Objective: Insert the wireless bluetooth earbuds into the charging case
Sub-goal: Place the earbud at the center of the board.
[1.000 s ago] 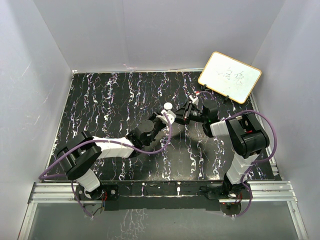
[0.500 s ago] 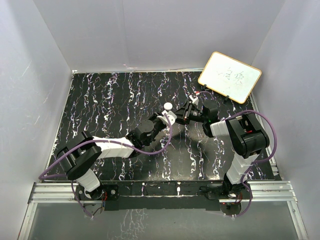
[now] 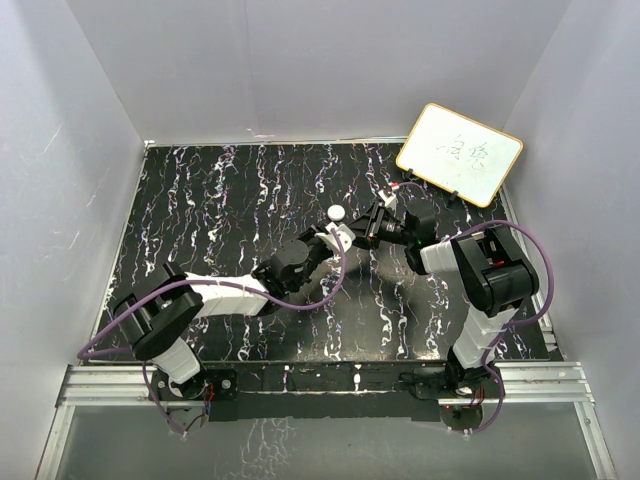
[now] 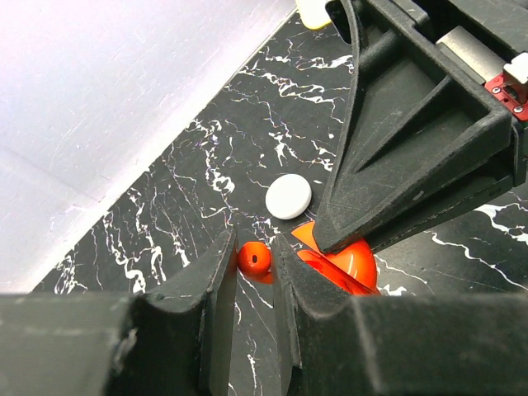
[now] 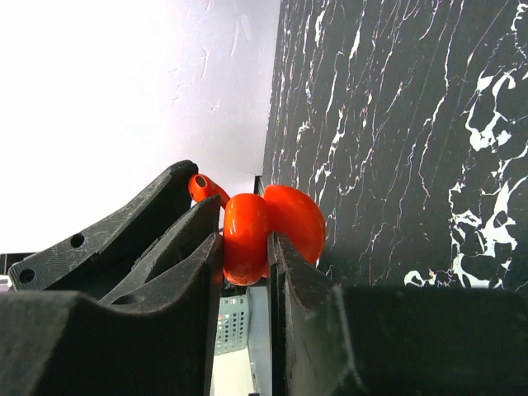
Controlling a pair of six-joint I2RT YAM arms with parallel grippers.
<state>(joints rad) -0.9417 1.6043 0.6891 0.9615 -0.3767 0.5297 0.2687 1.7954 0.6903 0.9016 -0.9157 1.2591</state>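
Holding red earbud [image 4: 254, 259], red case [image 5: 290, 224]; whiteboard [image 3: 460, 153] illegible.

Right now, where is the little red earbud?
In the left wrist view, the red earbud sits pinched at the tips of the left gripper, right beside the red charging case held by the right gripper.

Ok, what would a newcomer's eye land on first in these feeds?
The red-orange charging case, clamped in the right gripper at mid-table, with the left gripper holding a red earbud right beside it. Next, the white disc lying on the black marbled table just beyond them, and the whiteboard propped at the far right corner.
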